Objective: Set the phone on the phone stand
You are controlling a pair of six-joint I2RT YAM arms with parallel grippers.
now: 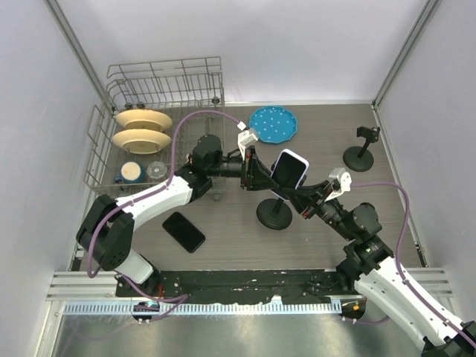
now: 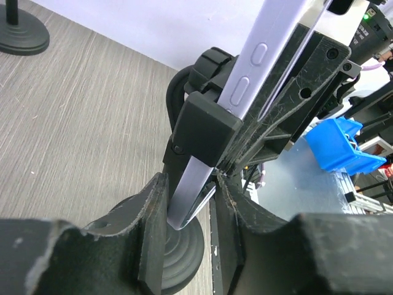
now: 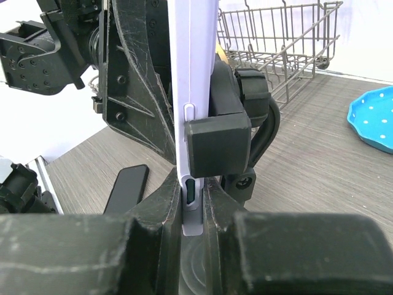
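R gripper [image 3: 193,200] is pinching the phone [image 3: 193,92] by its lower end. Both pads are pressing on its two broad faces, w/ no gap showing in the R wrist view. L gripper [image 2: 190,206] is coming at that same lower end from the opp. side, its fingers [image 2: 153,215] sitting narrowly apart around it. One pad is looking in contact w/ the lavender edge, but I can't tell whether the pair is actually squeezing.

The phone is sitting in the black clamp [image 2: 206,132] of the phone stand [image 1: 274,214], approx. mid-table, the clamp block wrapping over its side edge. Its long axis is running mostly upright but tilting. From overhead, the top end is leaning toward the far right and the bottom end is pointing down at the stand's round base. The dark screen is facing upward to the overhead cam. In the L wrist view the side buttons are showing and the body is rising diagonally to the upper right of frame. In the R wrist view it's standing edge-on, vertical in frame.

Further out, a black phone [image 1: 184,231] is lying flat on the table [image 1: 238,249], near-left of the stand and apart from it. A second stand [image 1: 362,152] is standing far right, well apart. A blue plate [image 1: 273,124] is lying by the far edge. A dish rack [image 1: 160,104] at far left is holding cream plates [image 1: 141,130].
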